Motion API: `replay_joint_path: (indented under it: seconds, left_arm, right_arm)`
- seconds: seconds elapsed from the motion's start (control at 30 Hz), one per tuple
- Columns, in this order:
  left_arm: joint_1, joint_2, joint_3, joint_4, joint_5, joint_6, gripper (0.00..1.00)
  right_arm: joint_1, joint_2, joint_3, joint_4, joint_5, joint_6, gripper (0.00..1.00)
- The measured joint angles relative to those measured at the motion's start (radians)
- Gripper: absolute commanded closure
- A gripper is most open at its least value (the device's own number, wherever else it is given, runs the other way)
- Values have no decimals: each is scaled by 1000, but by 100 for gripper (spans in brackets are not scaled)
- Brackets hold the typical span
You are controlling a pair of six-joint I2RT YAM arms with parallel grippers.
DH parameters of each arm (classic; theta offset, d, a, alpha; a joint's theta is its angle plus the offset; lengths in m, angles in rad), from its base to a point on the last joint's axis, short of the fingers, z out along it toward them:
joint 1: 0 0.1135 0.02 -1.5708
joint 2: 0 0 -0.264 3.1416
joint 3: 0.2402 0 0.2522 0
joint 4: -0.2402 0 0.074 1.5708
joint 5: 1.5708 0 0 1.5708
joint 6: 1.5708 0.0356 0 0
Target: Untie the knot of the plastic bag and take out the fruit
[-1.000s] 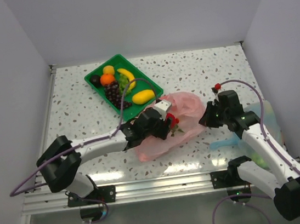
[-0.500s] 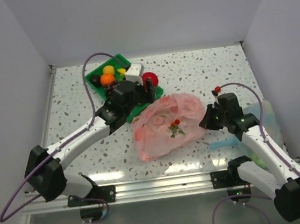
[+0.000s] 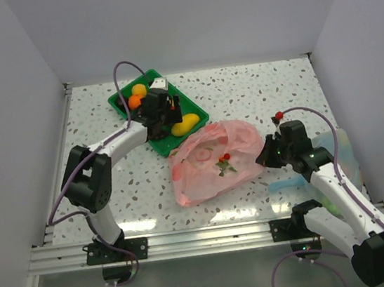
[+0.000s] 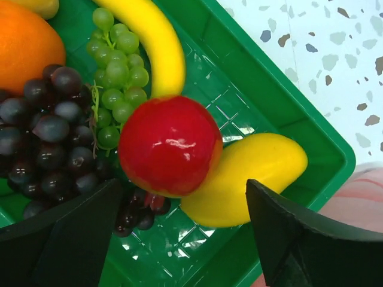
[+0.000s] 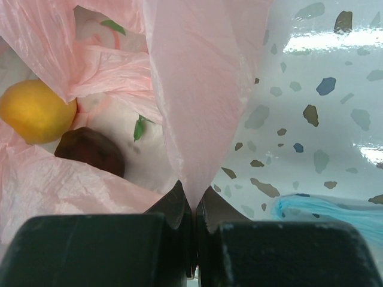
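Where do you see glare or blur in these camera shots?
Left wrist view: a white highlight on the shiny red apple and glints on the green plastic tray. Right wrist view: bright glare on the glossy speckled table, while the thin pink plastic bag is sharp. Top external view: a reflected light strip along the table's near edge.

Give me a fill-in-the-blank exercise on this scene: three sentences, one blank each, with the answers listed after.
1. The left end effector hangs ____ above the red apple.
2. The apple lies in the green tray, touching a curved yellow ____.
3. The right end effector is shut on the plastic bag, whose colour is ____.

Missing words: open; banana; pink.
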Motion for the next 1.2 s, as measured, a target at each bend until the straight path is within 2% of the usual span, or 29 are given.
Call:
replay_joint_path:
  seconds: [0.1, 0.4, 0.5, 0.63, 0.73, 0.8, 0.83, 0.9, 0.93, 1.07, 1.2]
  left_arm:
    - [2, -15, 4, -24, 3, -6, 2]
    - [-31, -221, 3, -164, 8, -12, 4]
    - [-108, -292, 8, -245, 3, -35, 8]
    - [-277, -314, 55, -368, 23, -82, 16]
    - [-405, -306, 103, -448, 42, -124, 29]
    - [-470, -291, 128, -474, 61, -150, 34]
    - [-491, -282, 131, -482, 71, -163, 40]
    - [-514, -261, 129, -505, 90, -187, 44]
    - [-521, -248, 119, -513, 99, -198, 50]
    - [-544, -233, -8, -530, 129, -258, 57]
    - [-553, -238, -175, -555, 168, -304, 59]
  right_arm:
    - [0, 0, 0, -1, 0, -7, 98]
    - [0, 3, 0, 0, -1, -18, 98]
    - [0, 3, 0, 0, -1, -21, 98]
    - [0, 3, 0, 1, -1, -21, 98]
    - [0, 3, -3, 4, -1, -21, 98]
    - [0, 3, -4, 5, -1, -21, 98]
    - [0, 3, -4, 5, -1, -21, 98]
    - [0, 2, -5, 5, -1, -21, 97]
    - [0, 1, -6, 6, -1, -21, 97]
    - [1, -13, -23, 7, -1, -21, 97]
    - [1, -31, -43, 7, -5, -16, 97]
